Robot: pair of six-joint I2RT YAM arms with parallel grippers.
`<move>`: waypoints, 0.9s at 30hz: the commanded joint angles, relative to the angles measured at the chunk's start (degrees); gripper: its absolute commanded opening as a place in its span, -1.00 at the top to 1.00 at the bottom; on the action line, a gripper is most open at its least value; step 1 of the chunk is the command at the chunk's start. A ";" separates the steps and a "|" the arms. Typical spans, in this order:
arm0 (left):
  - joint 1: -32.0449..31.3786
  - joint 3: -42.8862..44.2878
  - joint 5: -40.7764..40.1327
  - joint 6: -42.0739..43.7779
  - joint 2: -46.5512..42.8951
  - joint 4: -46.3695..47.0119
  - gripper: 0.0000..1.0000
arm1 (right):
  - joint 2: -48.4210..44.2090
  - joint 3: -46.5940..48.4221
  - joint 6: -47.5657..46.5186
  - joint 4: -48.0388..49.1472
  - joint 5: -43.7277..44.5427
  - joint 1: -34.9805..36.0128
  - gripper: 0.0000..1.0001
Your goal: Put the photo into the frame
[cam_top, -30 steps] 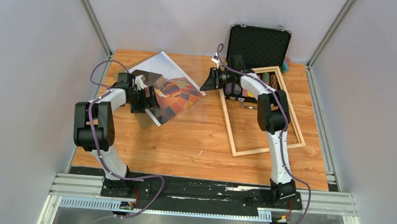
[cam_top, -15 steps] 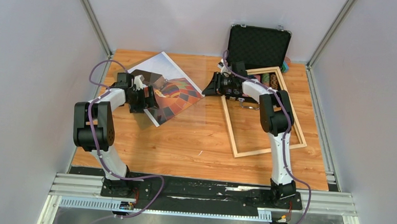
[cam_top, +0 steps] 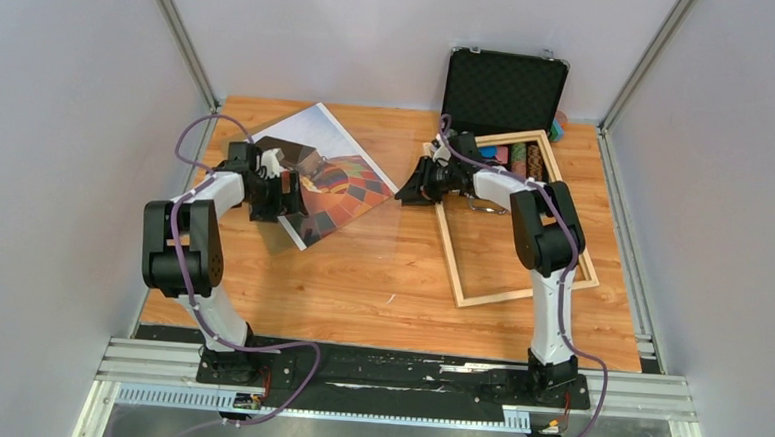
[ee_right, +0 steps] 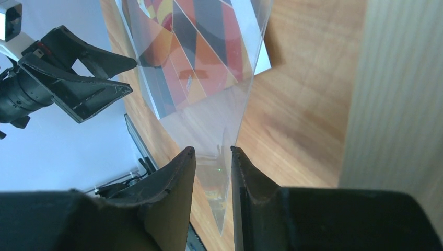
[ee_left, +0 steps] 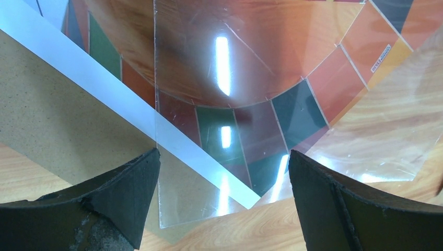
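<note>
- Wood-grain bench [cam_top: 380,288] nearest the arm bases carries nothing but the near end of the frame [cam_top: 449,247]. It lies flat on the right side with bare wood showing through its opening.
- Further in on the right, the right claw [ee_right: 213,157] has its fingers drawn nearly together on a corner of the clear pane [ee_right: 209,104]. The sheet is out of the frame, stretching left from that pinch and partly overlapping the print.
- On the left, the left claw [ee_left: 222,167] hangs spread wide and holds nothing, just above the pane's near corner.
- Beneath it lies the photo [cam_top: 350,182], balloon side up, on the left-centre of the bench and well apart from the frame. The brown backing board [ee_left: 57,110] shows past its white border.
- At the far edge, a black case [cam_top: 505,90] stands open behind the frame.
- Step in hand, as I judge it: handling the loose pane, so the photo itself is not yet started.
- The next move likely calls for carrying the pane back over the frame opening without flexing or dropping it. That would leave the pane lying partly over the print.
</note>
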 commanded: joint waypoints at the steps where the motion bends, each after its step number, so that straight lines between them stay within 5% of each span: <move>1: -1.11 -1.97 3.22 2.59 -2.10 -5.55 -1.00 | -5.11 -3.43 7.57 1.84 -0.57 4.73 0.41; 27: -1.03 -4.20 3.16 4.78 -9.06 -6.99 -1.00 | -13.36 -14.62 2.04 -2.29 17.01 9.00 0.11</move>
